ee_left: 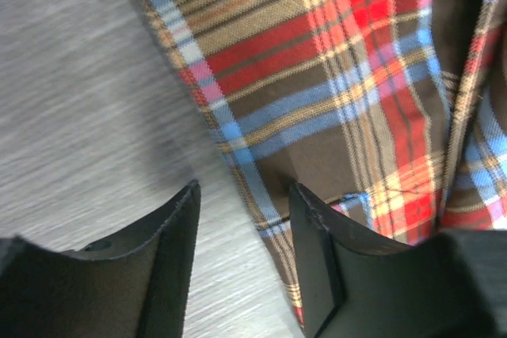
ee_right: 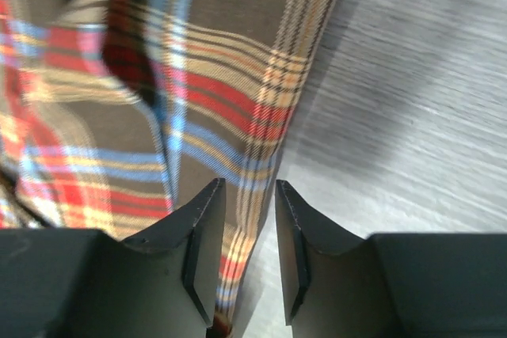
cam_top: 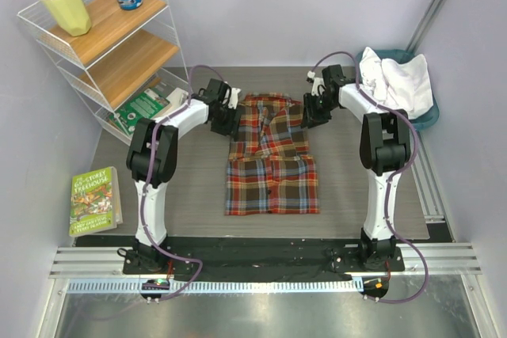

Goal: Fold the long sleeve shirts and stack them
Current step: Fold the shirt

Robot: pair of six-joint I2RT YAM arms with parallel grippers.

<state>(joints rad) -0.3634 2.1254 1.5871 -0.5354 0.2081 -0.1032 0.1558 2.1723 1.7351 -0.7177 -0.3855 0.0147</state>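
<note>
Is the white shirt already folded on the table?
No, the white shirt lies crumpled in the teal basket at the far right corner.

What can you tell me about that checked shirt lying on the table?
The plaid shirt looks like soft flannel in red, orange, brown and blue checks. It lies flat on the grey table, folded into a rectangle with the collar at the far end. The left gripper and right gripper stand open at its far side edges; contact is unclear.

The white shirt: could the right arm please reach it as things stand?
Probably yes: the white shirt lies uncovered in the teal basket beside the right arm, and the right gripper is open.
</note>
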